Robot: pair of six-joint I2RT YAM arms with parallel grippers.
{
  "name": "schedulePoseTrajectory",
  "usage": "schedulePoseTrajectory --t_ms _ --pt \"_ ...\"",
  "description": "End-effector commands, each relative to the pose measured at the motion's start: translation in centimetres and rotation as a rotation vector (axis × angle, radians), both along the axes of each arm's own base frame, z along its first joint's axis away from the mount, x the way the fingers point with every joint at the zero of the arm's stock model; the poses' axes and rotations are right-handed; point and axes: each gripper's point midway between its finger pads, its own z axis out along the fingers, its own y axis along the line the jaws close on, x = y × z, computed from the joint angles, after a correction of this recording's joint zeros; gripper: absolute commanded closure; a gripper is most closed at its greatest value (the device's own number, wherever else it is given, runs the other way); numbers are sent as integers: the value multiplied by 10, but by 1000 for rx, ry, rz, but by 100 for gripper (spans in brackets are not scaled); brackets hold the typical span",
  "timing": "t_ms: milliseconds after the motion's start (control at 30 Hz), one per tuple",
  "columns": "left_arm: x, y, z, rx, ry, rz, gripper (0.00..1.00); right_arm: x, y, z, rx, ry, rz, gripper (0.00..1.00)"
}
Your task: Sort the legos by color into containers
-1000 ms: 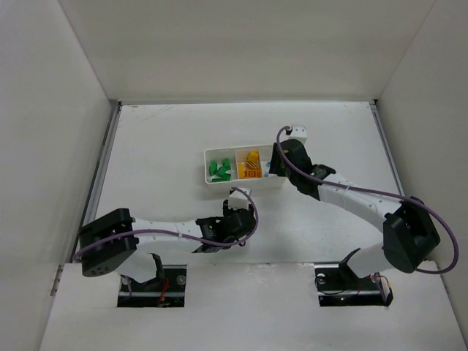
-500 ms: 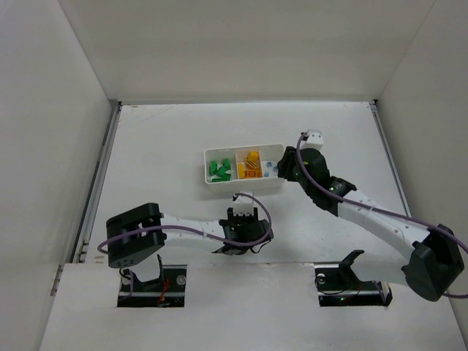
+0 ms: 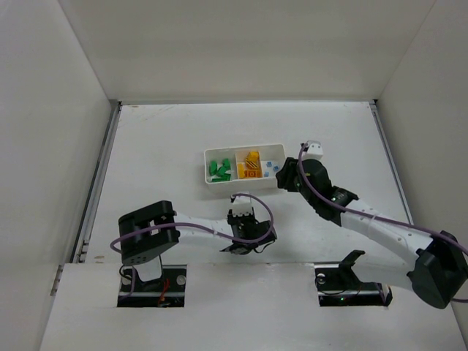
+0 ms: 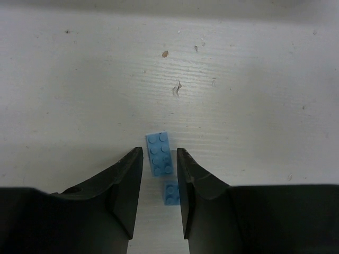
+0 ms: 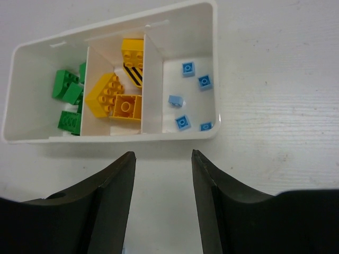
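The white tray (image 5: 106, 138) has three compartments: green legos (image 5: 69, 100) on the left, yellow-orange legos (image 5: 116, 95) in the middle, and several small pale blue legos (image 5: 190, 95) on the right. It also shows in the top view (image 3: 207, 164). My right gripper (image 5: 162, 153) is open and empty, just short of the tray's near wall; in the top view (image 3: 285, 178) it is by the tray's right end. My left gripper (image 4: 159, 150) is open, and its fingers straddle a blue 2x4 lego (image 4: 160, 159) lying on the table. A smaller blue lego (image 4: 170, 192) lies just on its near side, by the right finger.
White walls enclose the table on the left, back and right (image 3: 241, 51). The left arm's elbow (image 3: 146, 232) sits near the front edge. Bare table (image 3: 161, 146) lies left of the tray.
My right gripper has drawn back from over the tray's right compartment, towards the near right. My left gripper has shifted a little right and nearer, and its arm's elbow has swung right.
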Motion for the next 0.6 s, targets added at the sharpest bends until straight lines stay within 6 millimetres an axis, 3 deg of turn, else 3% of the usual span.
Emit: schedulePoseTrajectory --t_ms 0,267,567 --pt "2 5 -1 12 7 36 73 4 11 17 66 -56 14 48" --pt "-2 9 -4 64 10 25 83 -2 6 26 82 -76 9 47" --pt "-1 19 -14 116 9 20 75 -27 5 24 119 -69 37 47"
